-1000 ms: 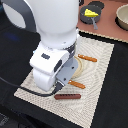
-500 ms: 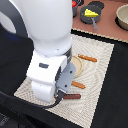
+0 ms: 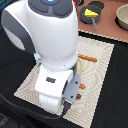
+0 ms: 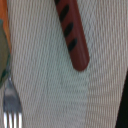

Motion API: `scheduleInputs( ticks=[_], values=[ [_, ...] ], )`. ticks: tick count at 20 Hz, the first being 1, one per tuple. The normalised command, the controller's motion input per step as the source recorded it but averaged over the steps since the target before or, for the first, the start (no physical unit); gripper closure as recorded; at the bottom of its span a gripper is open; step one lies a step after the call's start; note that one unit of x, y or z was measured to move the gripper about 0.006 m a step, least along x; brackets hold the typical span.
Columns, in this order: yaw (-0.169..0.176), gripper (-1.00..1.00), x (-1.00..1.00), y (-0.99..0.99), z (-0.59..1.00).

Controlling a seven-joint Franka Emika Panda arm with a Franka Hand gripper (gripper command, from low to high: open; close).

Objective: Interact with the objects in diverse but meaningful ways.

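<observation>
Right now the big white arm hangs low over the striped mat, and it looks like it's going for the sausage. In the wrist view the sausage is red-brown w/ dark stripes, lying flat on the mat, one round end showing and the other end cut off by the pic's edge. A metal fork lies near it, apart from it, not touching. I guess the step in hand is lining up for a grab, bc the wrist cam looks almost straight down at the toy. Next move prob needs the arm to get the sausage between the fingers, across its thin side, then go down slow so it doesn't roll away or bump the fork. The gripper's fingers don't show in the wrist view, and in the exterior view the arm's own body covers them, so I can't tell if they are apart or together. In the exterior view a bit of tan plate peeks out beside the arm, w/ an orange-handled thing by it, too small to name. Far back sits a yellow cheese wedge on a dark pan, well apart from the arm. A bit of the tomato shows behind the pan, and what's prob the carton peeks out left of the arm.
</observation>
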Motion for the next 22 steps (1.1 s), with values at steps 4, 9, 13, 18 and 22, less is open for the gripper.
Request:
scheduleInputs(
  ticks=[4,9,13,18,22],
  values=[
    [0.030,-1.00,0.01,-0.09,-0.13],
    [0.011,-1.00,-0.05,-0.17,-0.10],
    [0.000,-1.00,0.14,-0.47,0.11],
    [0.000,-1.00,0.10,-0.23,-0.04],
    [0.001,-1.00,0.21,-0.11,-0.05]
  ],
)
